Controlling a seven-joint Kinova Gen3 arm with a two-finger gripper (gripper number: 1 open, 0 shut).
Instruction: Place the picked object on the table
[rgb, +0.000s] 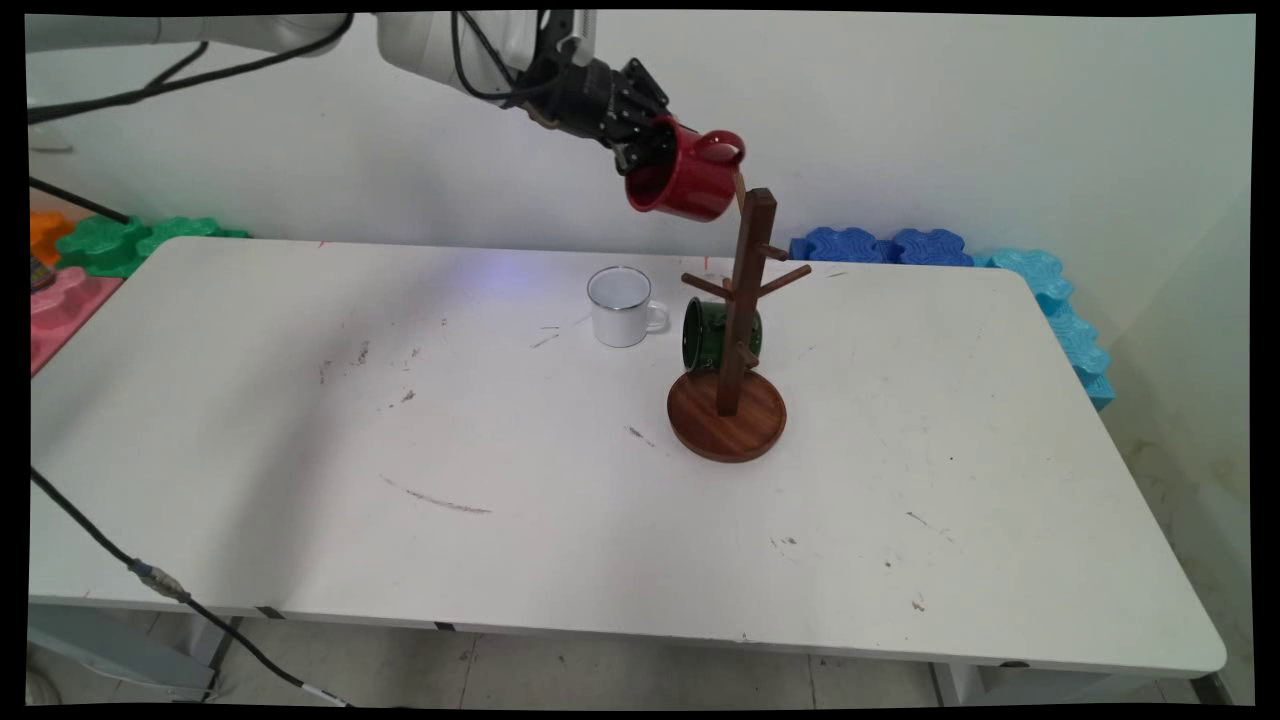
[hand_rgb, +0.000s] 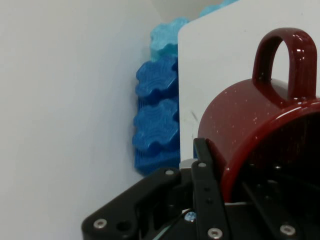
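Observation:
My gripper (rgb: 655, 150) is shut on the rim of a red mug (rgb: 690, 180), held tilted in the air with its handle (rgb: 722, 148) uppermost. The mug hangs just left of the top of a wooden mug tree (rgb: 745, 300), close to its highest peg. A green mug (rgb: 712, 335) hangs on a lower peg of the tree, above the round wooden base (rgb: 727, 415). A white mug (rgb: 622, 306) stands upright on the table to the left of the tree. In the hand view one finger (hand_rgb: 206, 185) presses the outside of the red mug (hand_rgb: 250, 125), whose handle (hand_rgb: 285, 60) points up.
Blue foam tiles (rgb: 880, 245) and light blue ones (rgb: 1070, 320) lie along the table's far right edge. Green, orange and pink foam tiles (rgb: 120, 240) sit at the far left. A black cable (rgb: 150, 575) crosses the near left corner of the white table (rgb: 500, 480).

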